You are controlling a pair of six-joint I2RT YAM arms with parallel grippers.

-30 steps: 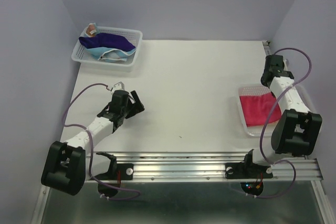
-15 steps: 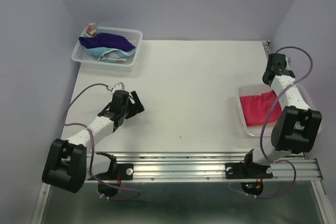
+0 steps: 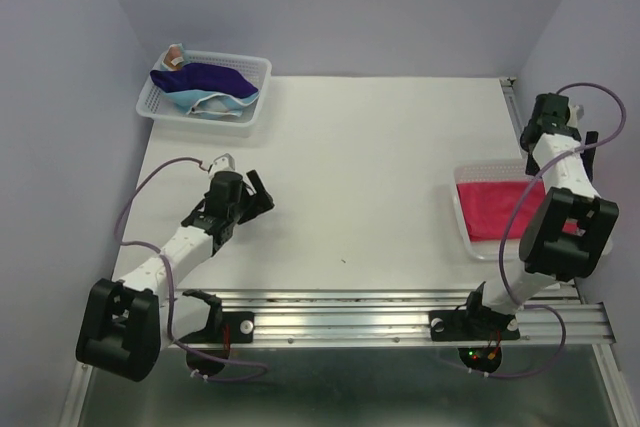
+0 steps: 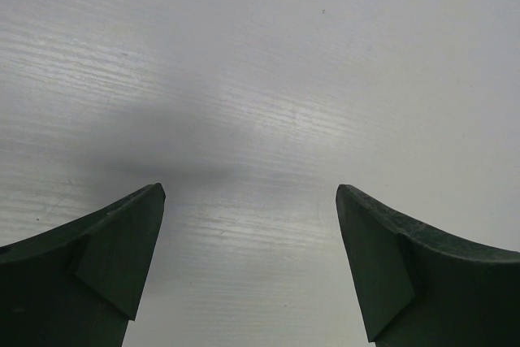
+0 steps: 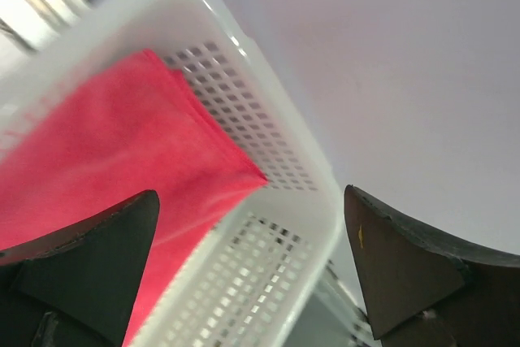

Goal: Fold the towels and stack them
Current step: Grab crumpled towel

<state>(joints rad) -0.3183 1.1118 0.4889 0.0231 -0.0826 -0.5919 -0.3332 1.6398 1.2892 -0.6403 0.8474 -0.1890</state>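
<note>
A folded bright pink towel (image 3: 495, 209) lies flat in the white mesh basket (image 3: 478, 166) at the right. In the right wrist view its corner (image 5: 106, 160) rests against the basket wall (image 5: 244, 282). My right gripper (image 3: 556, 125) hangs open above the basket's far right corner, with nothing between its fingers (image 5: 252, 197). The other towels sit in a second white basket (image 3: 255, 107) at the back left: a navy-purple one (image 3: 215, 77), a light blue one (image 3: 205, 102) and a patterned one (image 3: 176, 55). My left gripper (image 3: 258, 197) stands open over bare table (image 4: 250, 193).
The lilac right wall (image 5: 406, 62) is close beside my right gripper. The metal rail (image 3: 400, 312) with both arm bases runs along the near edge. White tabletop (image 3: 370, 167) lies between the two baskets.
My right gripper has opened, let go of the pink towel and moved to the right, toward the wall. The left arm has shifted only slightly.
</note>
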